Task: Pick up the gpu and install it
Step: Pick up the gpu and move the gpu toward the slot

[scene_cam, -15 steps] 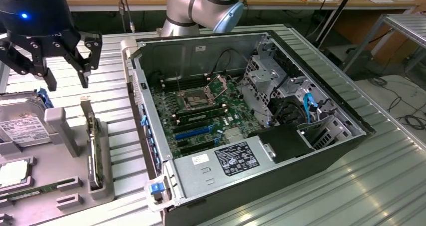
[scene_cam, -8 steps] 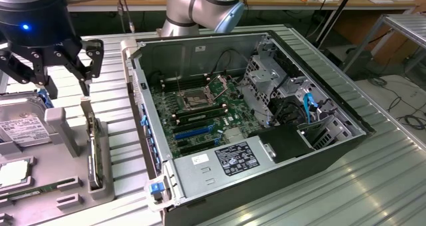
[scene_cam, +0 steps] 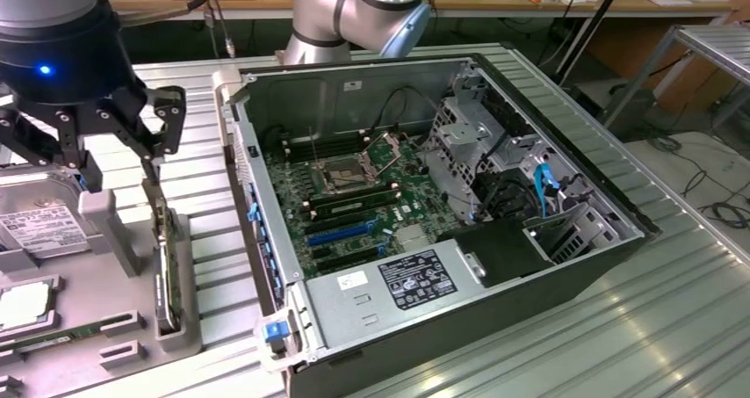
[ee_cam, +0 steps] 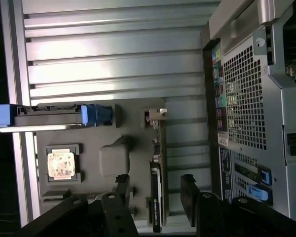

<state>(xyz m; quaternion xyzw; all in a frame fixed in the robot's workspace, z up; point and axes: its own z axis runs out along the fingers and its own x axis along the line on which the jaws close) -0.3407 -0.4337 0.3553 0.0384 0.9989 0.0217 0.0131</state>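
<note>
Jaws are spread wide and empty; the gripper (scene_cam: 118, 165) is positioned at the upper left of the exterior view, just above the gpu (scene_cam: 168, 262), whose top edge lies between the fingers (ee_cam: 188, 195) in the wrist view. The gpu is stood on edge in a slot of the grey tray (scene_cam: 111, 297) at the exterior view's left, outside the computer case (scene_cam: 340, 95). It is judged light, stiff and fragile: best pinched across its flat faces, clear of the fan.
</note>
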